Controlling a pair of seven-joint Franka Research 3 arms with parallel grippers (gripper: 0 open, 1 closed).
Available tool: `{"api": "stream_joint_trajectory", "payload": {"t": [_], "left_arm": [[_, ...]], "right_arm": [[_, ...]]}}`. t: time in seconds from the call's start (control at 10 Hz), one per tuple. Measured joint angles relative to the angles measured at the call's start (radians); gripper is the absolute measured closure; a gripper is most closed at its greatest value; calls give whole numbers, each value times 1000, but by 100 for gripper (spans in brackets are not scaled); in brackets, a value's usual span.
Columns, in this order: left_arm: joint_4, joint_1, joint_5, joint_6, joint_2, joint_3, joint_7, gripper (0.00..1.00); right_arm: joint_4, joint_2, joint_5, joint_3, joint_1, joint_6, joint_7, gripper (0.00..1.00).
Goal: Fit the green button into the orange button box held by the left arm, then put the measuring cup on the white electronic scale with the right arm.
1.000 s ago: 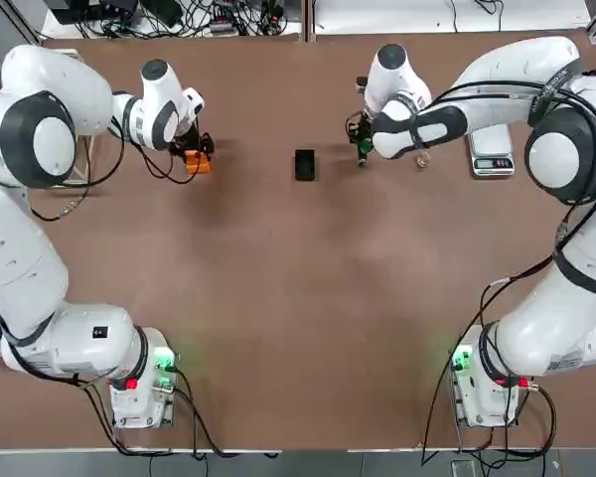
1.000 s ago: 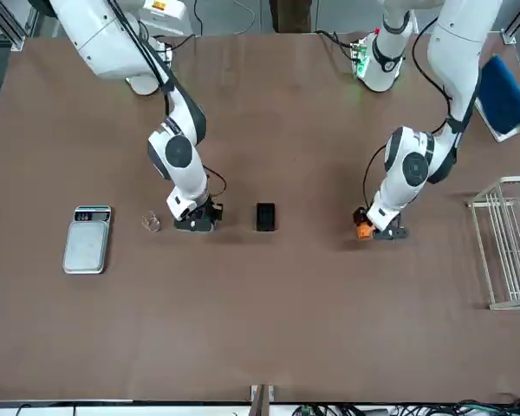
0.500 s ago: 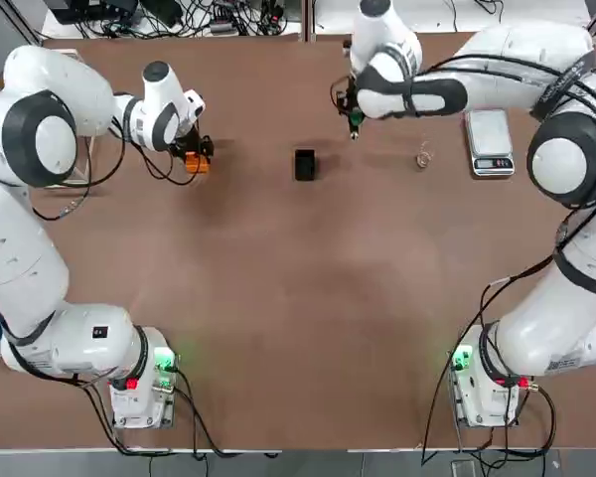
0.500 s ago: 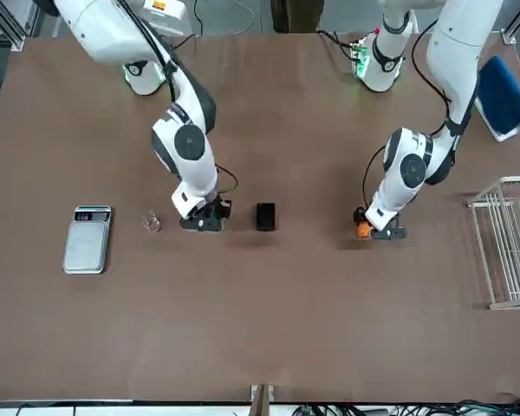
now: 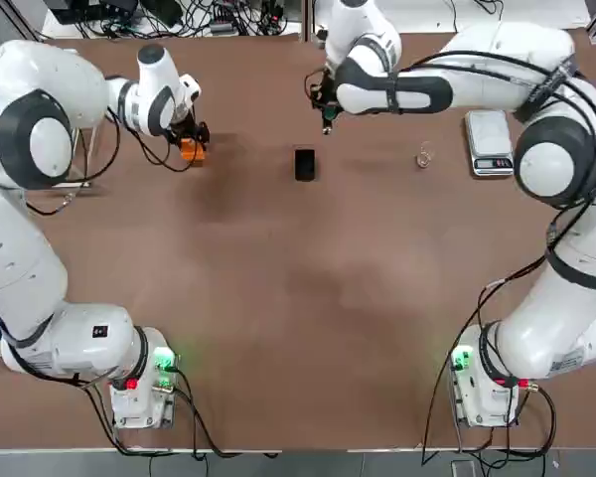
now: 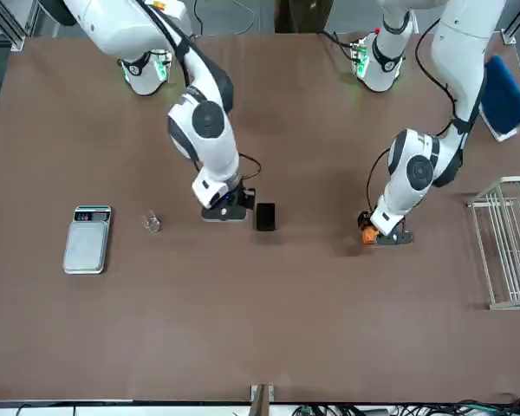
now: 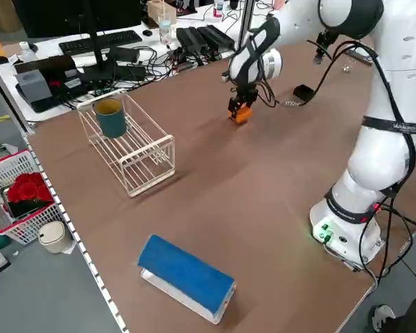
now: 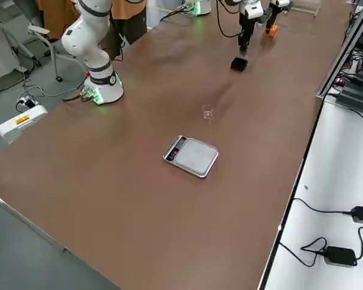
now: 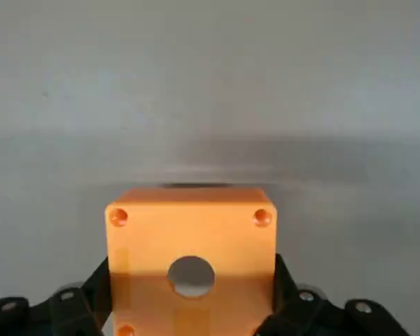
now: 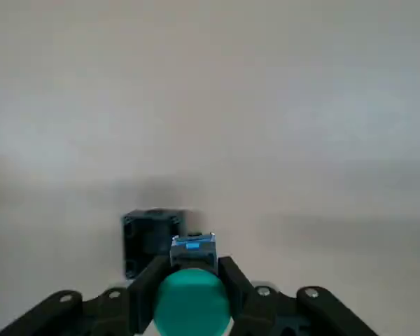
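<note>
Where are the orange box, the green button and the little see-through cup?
orange button box (image 9: 190,241): left wrist view, on its face with the round hole.
green button (image 10: 191,301): right wrist view, on its round teal-green cap.
measuring cup (image 5: 423,156): top view, middle of the clear cup.

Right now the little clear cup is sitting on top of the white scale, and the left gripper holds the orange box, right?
Not quite: in the top view the measuring cup stands on the table beside the white electronic scale, not on it. The left gripper does hold the orange button box.
</note>
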Motion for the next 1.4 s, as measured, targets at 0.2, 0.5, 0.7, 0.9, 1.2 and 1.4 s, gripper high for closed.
{"api": "stream_joint_trajectory", "payload": {"t": [0.2,0.5,0.7,0.9,1.2,1.4], "left_arm": [[60,0,0,-103,-45,-2,0,14],[123,0,0,-186,-71,-4,0,14],[140,0,0,-195,-71,-4,0,14],[145,-3,0,-198,-71,-6,0,14],[167,-5,0,-229,-71,-8,1,14],[174,-6,0,-232,-70,-8,2,14]], "right_arm": [[46,63,-9,-11,64,1,6,63],[103,143,-57,-69,163,3,46,63],[111,174,-95,-75,173,13,81,63],[117,191,-101,-78,173,34,88,63],[122,203,-116,-78,174,40,103,63],[123,208,-118,-78,175,40,105,63]]}}
